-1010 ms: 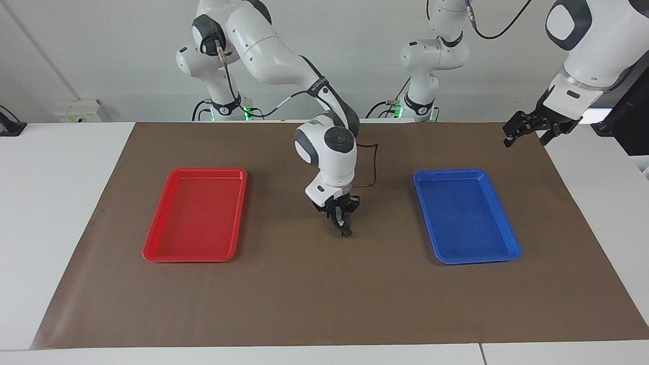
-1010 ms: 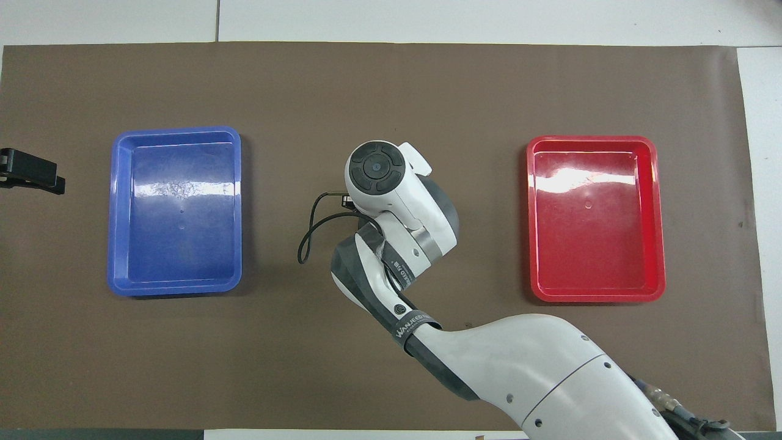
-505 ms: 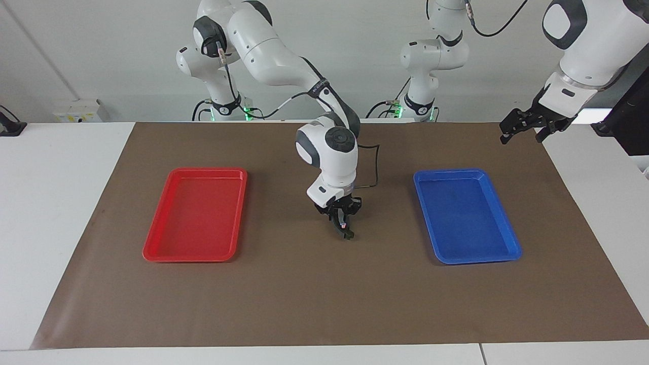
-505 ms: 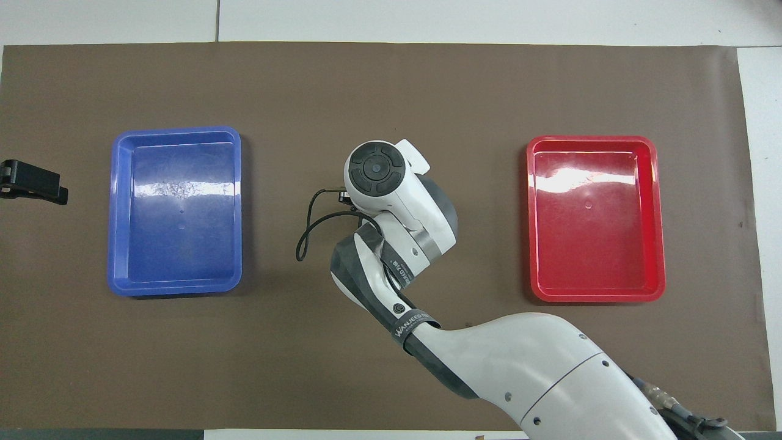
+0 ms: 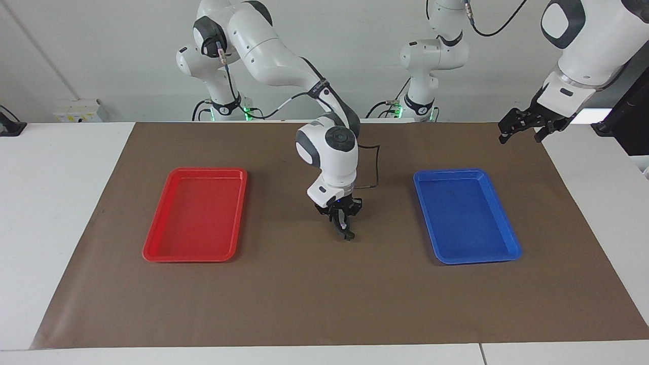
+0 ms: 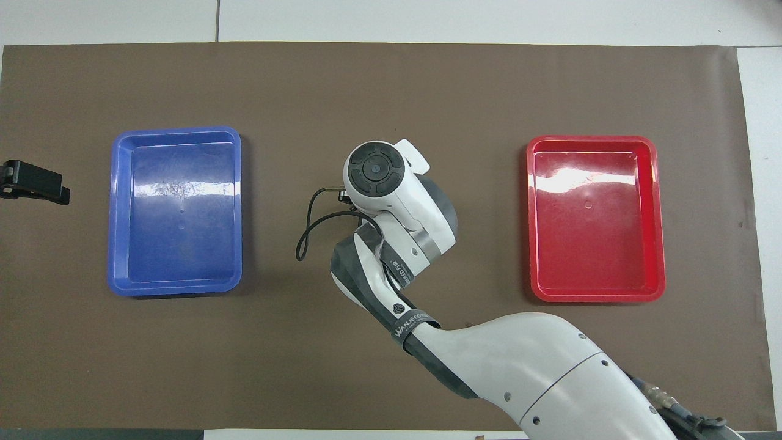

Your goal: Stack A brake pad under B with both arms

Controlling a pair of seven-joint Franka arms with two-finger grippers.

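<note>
My right gripper (image 5: 347,233) points straight down over the brown mat (image 5: 314,294), midway between the two trays, and is shut. A thin dark sliver shows at its fingertips; I cannot tell whether it is a held piece. From above, the right arm's wrist (image 6: 374,168) hides the gripper and the mat under it. Neither the A brake pad nor B shows in either view. My left gripper (image 5: 519,130) hangs open and empty in the air over the mat's edge at the left arm's end, and its black tip (image 6: 35,185) shows beside the blue tray.
A red tray (image 5: 152,251) lies empty toward the right arm's end, and a blue tray (image 5: 512,251) lies empty toward the left arm's end. A black cable (image 6: 305,235) loops from the right wrist. White tabletop surrounds the mat.
The left gripper has drifted slightly. The right gripper has barely shifted and stays shut.
</note>
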